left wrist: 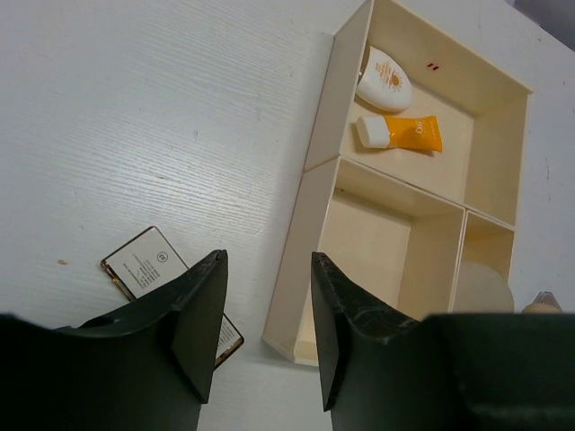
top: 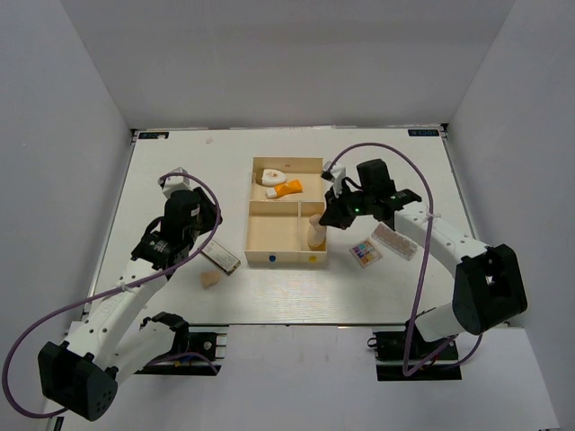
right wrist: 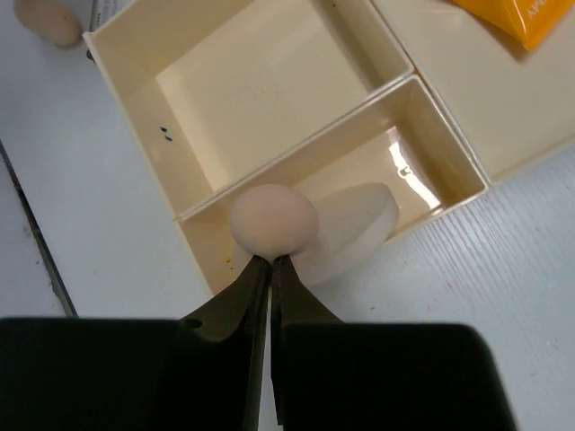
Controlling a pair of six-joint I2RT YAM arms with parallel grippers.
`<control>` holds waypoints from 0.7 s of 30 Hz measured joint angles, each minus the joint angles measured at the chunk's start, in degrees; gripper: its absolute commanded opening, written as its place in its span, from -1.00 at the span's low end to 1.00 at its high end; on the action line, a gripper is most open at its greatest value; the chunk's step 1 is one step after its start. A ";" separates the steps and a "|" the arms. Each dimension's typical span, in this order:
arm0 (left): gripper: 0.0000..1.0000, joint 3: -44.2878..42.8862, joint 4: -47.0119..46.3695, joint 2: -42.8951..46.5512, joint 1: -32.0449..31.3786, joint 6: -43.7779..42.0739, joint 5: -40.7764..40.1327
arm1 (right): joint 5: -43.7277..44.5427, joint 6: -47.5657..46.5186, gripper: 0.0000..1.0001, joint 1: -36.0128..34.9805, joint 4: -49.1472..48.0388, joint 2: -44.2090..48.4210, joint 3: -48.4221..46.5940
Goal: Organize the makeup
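My right gripper [right wrist: 271, 260] is shut on a beige egg-shaped sponge [right wrist: 274, 218] and holds it over the small front-right compartment of the wooden box [right wrist: 121, 108], where a round cream puff [right wrist: 355, 233] lies. In the top view this gripper [top: 323, 223] is at the box's right side. The orange tube [top: 289, 189] and the white teardrop piece [top: 269, 176] lie in the back compartment. My left gripper [left wrist: 269, 269] is open and empty above the table, left of the box. A flat palette [left wrist: 148, 265] lies just below it. A second beige sponge [top: 209, 280] lies on the table nearby.
A multicoloured palette [top: 366, 253] and another flat palette [top: 395, 241] lie on the table right of the box [top: 249, 224]. The front-left compartment [left wrist: 368, 242] holds nothing. White walls close the table on three sides.
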State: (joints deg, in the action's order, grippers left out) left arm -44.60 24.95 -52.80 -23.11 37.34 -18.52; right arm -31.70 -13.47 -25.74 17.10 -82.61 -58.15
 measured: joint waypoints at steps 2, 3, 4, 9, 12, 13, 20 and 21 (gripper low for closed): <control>0.04 0.00 -0.13 0.00 0.00 0.00 0.11 | -0.59 -0.24 -0.87 -1.09 -0.87 0.00 0.00; 0.04 0.00 -0.13 0.00 0.00 0.00 0.13 | -0.72 -0.26 -0.82 -1.46 -1.18 -0.02 0.00; 0.06 0.00 -0.13 0.00 0.00 0.00 0.17 | -0.87 -0.28 -0.79 -1.73 -1.46 -0.11 0.00; 0.05 0.00 -0.13 0.00 0.00 0.00 0.39 | -0.83 -0.42 -0.54 -2.23 -2.38 -2.29 0.00; 0.06 0.00 -0.13 0.00 0.00 0.00 0.42 | -0.31 -0.50 -0.31 -2.54 -2.29 -3.91 0.00; 0.06 0.00 -0.13 0.00 0.00 0.00 0.44 | -0.11 -0.50 -0.25 -2.64 -2.29 -4.15 0.04; 0.19 0.02 -0.15 -0.04 0.00 0.00 0.74 | 0.22 -0.92 -0.04 -3.06 -2.27 -4.22 0.24; 0.21 0.02 -0.13 -0.13 0.00 0.00 0.76 | 0.22 -0.94 -0.04 -3.06 -2.27 -4.22 0.26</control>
State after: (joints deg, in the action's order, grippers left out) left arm -44.58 24.82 -52.93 -23.11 37.34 -17.76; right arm -31.48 -14.41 -28.80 14.83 -86.83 -57.89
